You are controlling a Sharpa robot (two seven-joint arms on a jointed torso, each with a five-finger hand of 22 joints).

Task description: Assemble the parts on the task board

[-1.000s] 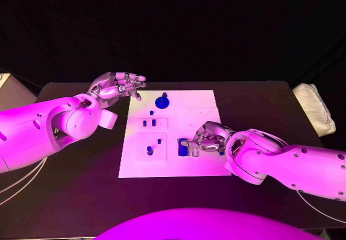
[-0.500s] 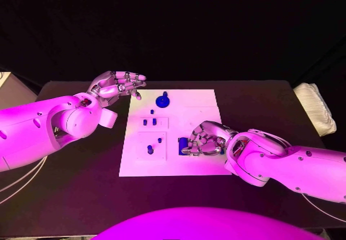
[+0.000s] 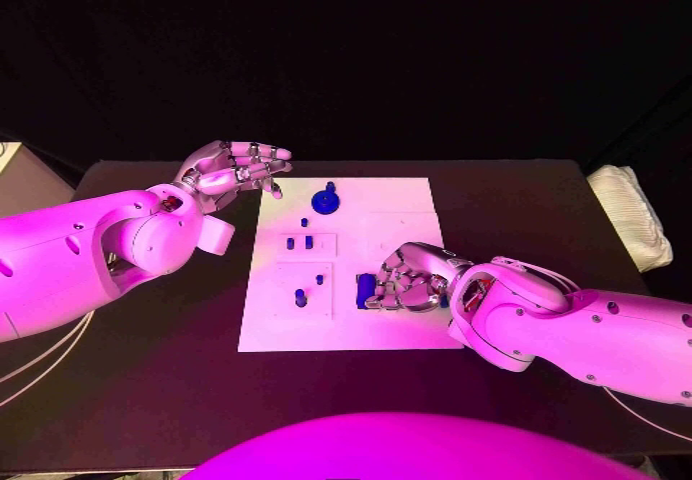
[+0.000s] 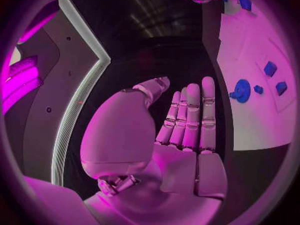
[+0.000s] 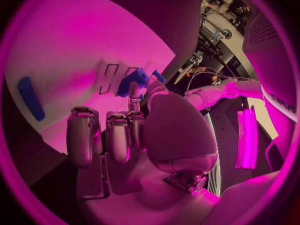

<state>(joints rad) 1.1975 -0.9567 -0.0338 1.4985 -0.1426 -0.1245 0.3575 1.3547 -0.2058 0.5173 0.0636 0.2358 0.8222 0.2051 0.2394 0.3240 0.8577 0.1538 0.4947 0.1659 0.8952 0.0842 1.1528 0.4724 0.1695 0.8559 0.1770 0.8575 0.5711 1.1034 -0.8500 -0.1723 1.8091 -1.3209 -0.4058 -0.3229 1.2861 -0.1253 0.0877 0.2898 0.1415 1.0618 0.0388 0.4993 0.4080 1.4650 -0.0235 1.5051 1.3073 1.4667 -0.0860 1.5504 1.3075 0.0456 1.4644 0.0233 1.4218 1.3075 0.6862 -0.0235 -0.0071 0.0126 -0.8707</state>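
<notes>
Your right hand (image 3: 407, 282) pinches a blue part (image 3: 365, 293) on the task board (image 3: 368, 215); left hand (image 3: 231, 170) hovers, fingers apart, holding nothing.

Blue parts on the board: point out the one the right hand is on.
The blue block near the board's near edge; the right hand's fingers touch it, the other blue pieces lie apart.

A robotics lab: a black table (image 3: 173, 400) against black drapes, with a white task board (image 3: 389, 215) at its centre.
</notes>
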